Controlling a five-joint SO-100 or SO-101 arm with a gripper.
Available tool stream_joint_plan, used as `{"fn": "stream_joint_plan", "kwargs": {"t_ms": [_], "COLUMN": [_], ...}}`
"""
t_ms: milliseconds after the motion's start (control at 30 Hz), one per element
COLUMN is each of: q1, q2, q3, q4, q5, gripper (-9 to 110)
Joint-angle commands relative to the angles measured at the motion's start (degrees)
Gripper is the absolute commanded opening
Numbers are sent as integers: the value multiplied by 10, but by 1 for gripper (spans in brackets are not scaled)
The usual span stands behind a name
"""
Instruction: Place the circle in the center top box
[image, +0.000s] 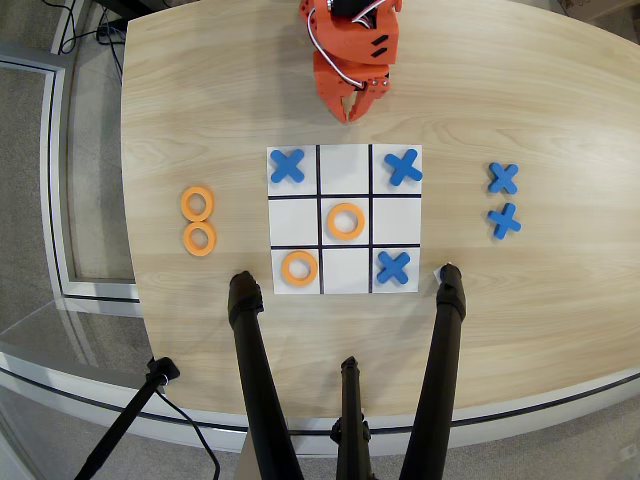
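Observation:
In the overhead view the white nine-cell board (345, 195) lies mid-table. Two orange circles (197, 203) (200, 238) lie touching on the wood left of the board. Another circle (345, 221) fills the middle cell and one (299, 268) the bottom left cell. The center top box (346, 272) is the bare middle cell of the row nearest the view's top edge, between two blue X's. My orange gripper (353, 110) hangs beyond the board's far edge, shut and holding nothing.
Blue X's sit in the far-row corner cells (287, 166) (403, 167). Two spare X's (503, 178) (504, 221) lie right of the board. Black tripod legs (253, 370) (441, 350) rise over the table's near edge, close to the board's lower corners.

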Motion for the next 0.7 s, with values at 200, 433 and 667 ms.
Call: {"fn": "stream_joint_plan", "kwargs": {"t_ms": [200, 433, 667], "q1": [9, 11, 48], "q2": [-14, -20, -104], "q3": [-6, -11, -111], "q4": [25, 25, 8], "q5": [38, 38, 40], "gripper": [4, 11, 13]}}
